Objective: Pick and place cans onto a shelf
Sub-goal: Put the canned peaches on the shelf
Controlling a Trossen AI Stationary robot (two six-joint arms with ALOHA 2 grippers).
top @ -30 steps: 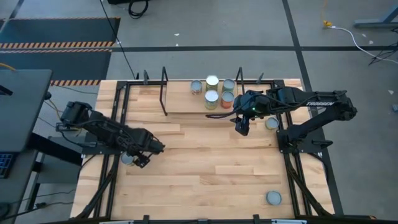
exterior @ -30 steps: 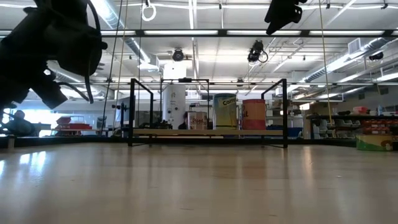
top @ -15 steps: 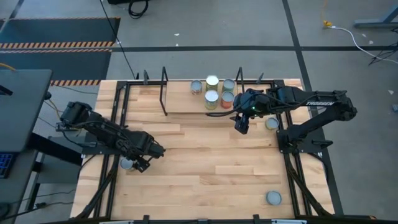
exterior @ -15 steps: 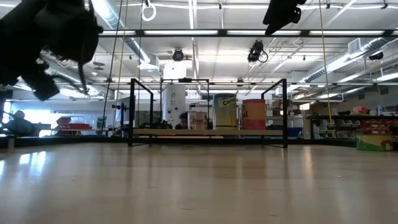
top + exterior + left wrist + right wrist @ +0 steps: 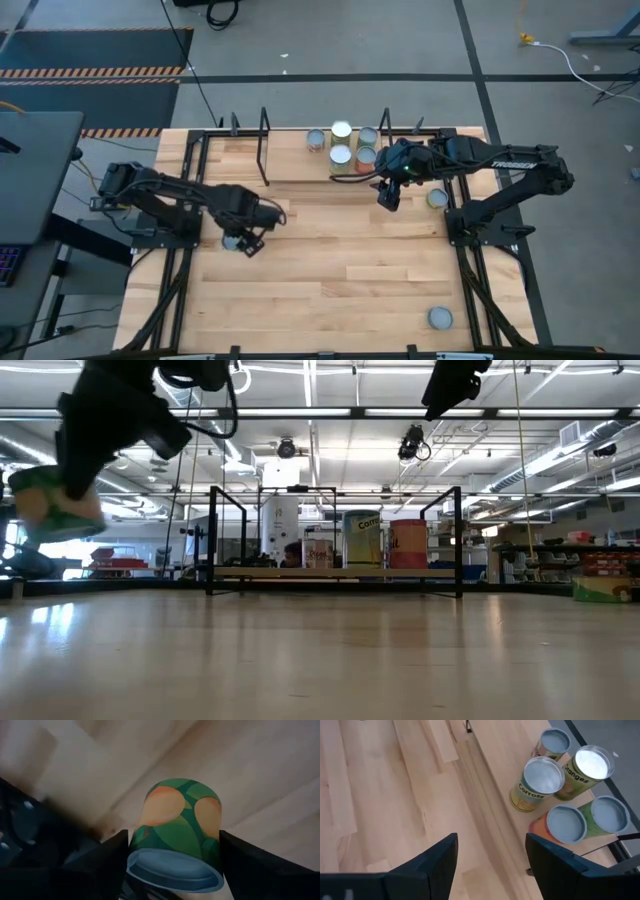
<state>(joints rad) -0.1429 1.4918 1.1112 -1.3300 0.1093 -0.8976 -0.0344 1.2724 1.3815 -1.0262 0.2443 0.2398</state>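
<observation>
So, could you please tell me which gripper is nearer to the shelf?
Right. The right gripper hovers just in front of the shelf, by its cans; the left gripper is farther out over the table, holding a green can.

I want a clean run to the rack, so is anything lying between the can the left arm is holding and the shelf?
Nothing visible. The left pincer grips the green orange-printed tin can, and only bare tabletop lies between it and the low wooden shelf, whose left third is free of cans.
</observation>
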